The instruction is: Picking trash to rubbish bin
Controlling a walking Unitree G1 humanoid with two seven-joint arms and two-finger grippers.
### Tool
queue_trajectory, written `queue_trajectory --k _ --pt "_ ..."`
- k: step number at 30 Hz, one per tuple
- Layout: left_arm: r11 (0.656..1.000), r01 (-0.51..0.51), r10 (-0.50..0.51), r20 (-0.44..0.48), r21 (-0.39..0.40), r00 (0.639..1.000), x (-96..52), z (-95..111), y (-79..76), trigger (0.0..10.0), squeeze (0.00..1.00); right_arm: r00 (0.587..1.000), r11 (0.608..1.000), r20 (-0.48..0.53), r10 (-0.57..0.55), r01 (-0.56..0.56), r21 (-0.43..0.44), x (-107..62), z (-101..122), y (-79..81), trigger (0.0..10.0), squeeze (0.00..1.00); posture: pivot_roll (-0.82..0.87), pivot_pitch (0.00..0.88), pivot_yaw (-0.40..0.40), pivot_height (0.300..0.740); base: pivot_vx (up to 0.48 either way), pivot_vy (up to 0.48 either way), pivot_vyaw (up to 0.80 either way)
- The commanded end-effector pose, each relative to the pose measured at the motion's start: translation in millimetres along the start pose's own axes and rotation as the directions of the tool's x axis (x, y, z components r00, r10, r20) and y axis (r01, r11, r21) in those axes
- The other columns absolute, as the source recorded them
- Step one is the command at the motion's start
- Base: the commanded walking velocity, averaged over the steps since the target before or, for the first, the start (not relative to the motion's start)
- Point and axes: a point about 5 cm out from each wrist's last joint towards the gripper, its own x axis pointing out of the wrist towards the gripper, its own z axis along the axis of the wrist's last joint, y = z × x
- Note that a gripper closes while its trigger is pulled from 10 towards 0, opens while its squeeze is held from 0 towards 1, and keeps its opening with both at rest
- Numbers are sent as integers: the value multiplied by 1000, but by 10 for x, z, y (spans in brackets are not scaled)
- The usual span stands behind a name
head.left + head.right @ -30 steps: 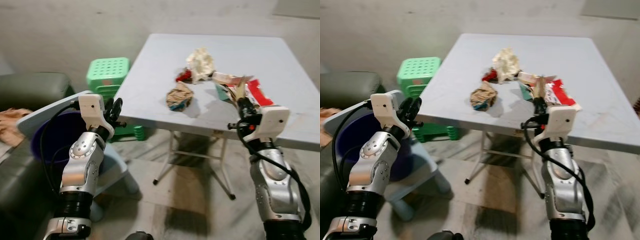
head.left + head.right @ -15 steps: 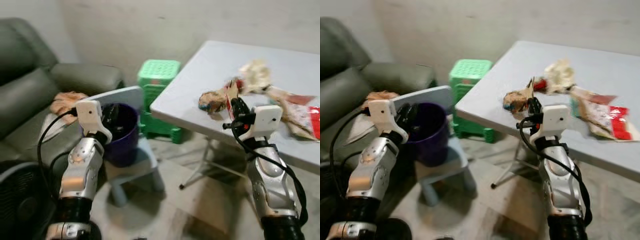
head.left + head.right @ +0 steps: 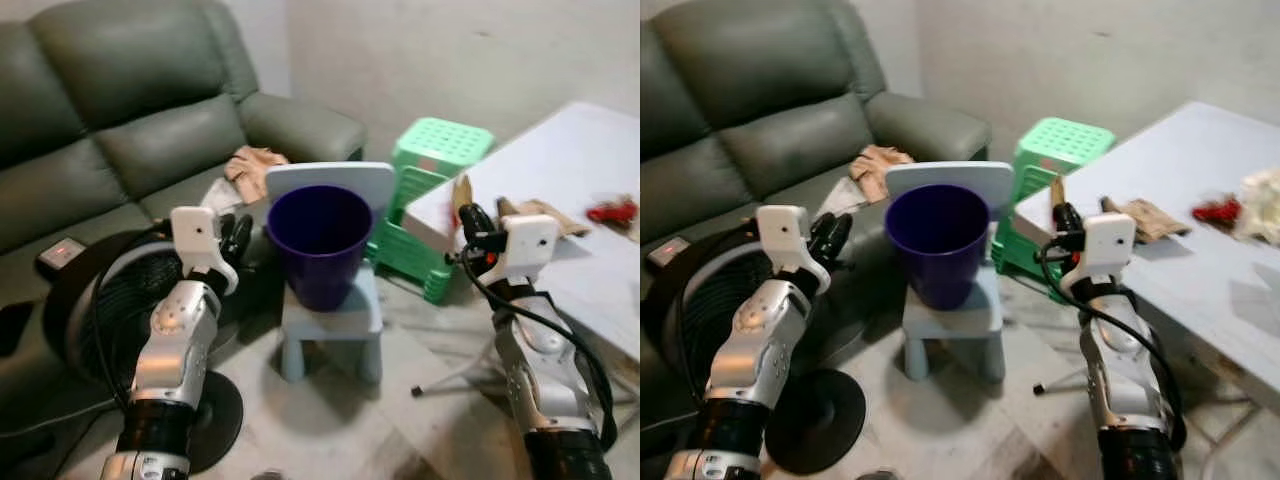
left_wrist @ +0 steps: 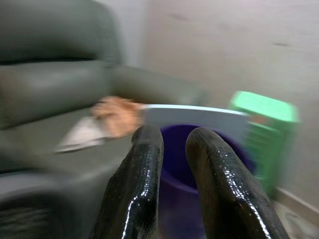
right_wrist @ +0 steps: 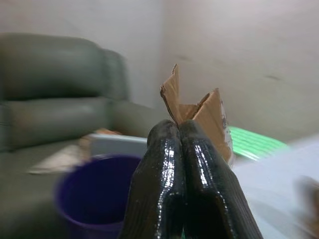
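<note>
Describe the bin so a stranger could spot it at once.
Start at the grey sofa. In front of it stands a small pale blue chair, left of the green stool. The bin sits on that chair: a deep purple open bucket.

You have one purple rubbish bin (image 3: 319, 243) on one small blue chair (image 3: 330, 310), one green stool (image 3: 432, 160), one grey sofa (image 3: 120, 120), one black fan (image 3: 110, 300) and one white tabletop (image 3: 590, 170). Count two claws: the left claw (image 3: 238, 230), and the right claw (image 3: 466, 218) with one brown paper scrap (image 5: 199, 112). On the tabletop, count one brown wrapper (image 3: 1145, 215), one red scrap (image 3: 1215, 210) and one white wad (image 3: 1265, 200).
</note>
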Motion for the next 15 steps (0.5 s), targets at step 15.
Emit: queue_trajectory --k 15 --pt "1000 -15 15 16 17 1000 -46 23 36 10000 0 996 996 -27 87 -86 30 103 -22 120 10000 0 137 0 -17 715 0 0 359"
